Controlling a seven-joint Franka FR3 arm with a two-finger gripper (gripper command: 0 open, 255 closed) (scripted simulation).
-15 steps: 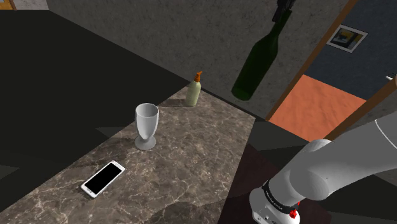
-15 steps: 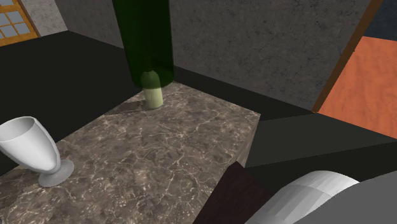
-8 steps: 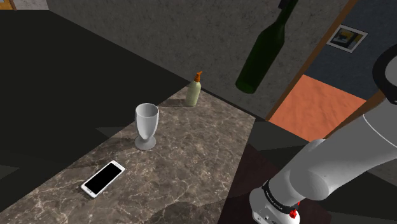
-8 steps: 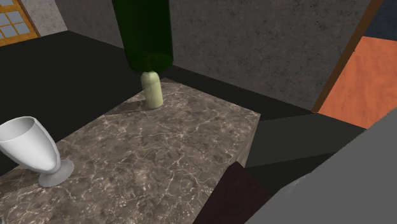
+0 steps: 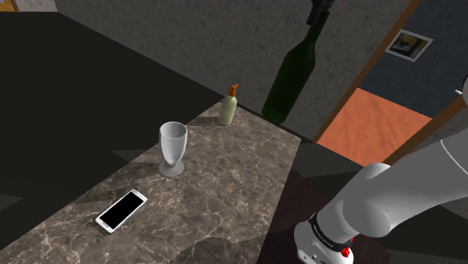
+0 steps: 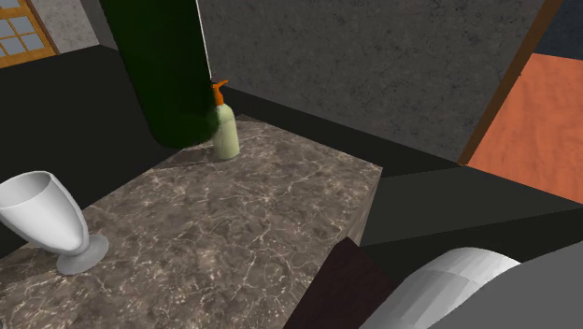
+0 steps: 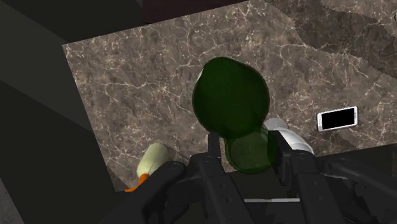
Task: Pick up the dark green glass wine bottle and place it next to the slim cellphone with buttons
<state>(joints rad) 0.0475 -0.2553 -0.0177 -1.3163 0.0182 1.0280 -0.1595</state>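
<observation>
The dark green wine bottle hangs tilted high above the far end of the marble table, its base over the table's back corner. My gripper is shut on its neck at the top of the shoulder view. In the wrist view my gripper clasps the neck, one finger on each side, and the bottle's body points down at the table. The white phone with a black screen lies flat near the table's near end, far from the bottle; it also shows as the phone. In the second exterior view the bottle looms large.
A white goblet stands mid-table between bottle and phone. A small pale green bottle with an orange top stands at the far corner, just beside the hanging bottle's base. My arm's white base is at lower right. An orange floor lies beyond.
The held bottle has swung toward the shoulder view's left and a little lower. In the second exterior view it moved left, uncovering the small bottle's orange top.
</observation>
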